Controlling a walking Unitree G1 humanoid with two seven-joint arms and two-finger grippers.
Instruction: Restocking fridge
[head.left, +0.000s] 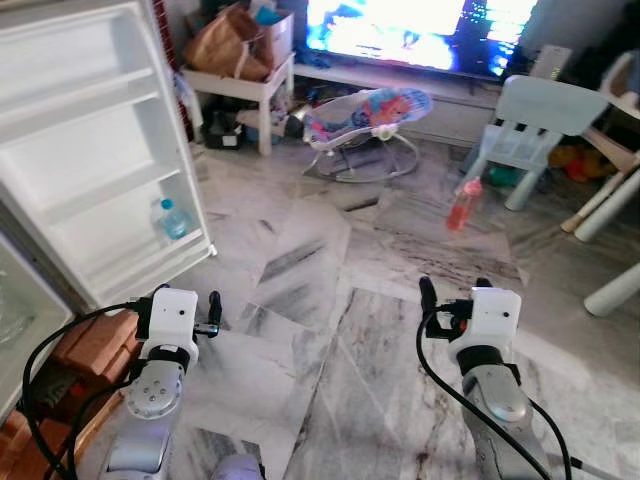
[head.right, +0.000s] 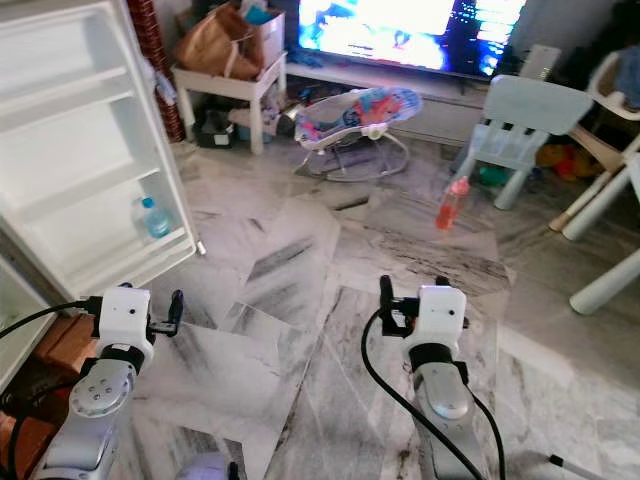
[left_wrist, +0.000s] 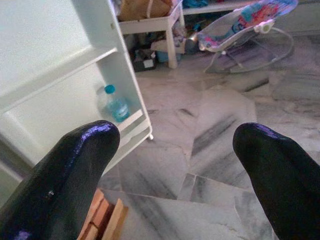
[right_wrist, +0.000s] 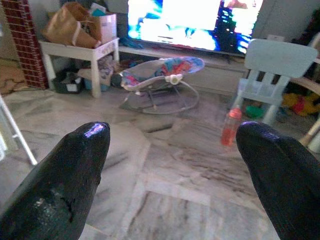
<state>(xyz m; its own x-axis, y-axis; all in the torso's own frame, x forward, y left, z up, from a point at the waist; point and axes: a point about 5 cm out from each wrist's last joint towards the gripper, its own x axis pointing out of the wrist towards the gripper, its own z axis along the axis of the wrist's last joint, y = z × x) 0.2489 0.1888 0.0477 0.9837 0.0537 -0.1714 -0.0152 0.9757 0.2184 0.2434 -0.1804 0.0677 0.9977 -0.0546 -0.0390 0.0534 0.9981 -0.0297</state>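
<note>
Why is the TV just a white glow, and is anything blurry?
In both eye views the television is overexposed and its picture washed out. In the wrist views the black fingers of the left hand and the right hand's loom fairly sharp, while the floor behind is soft and blurry.

Water bottle (head.left: 172, 219) in open fridge door (head.left: 90, 150) shelf.
</note>
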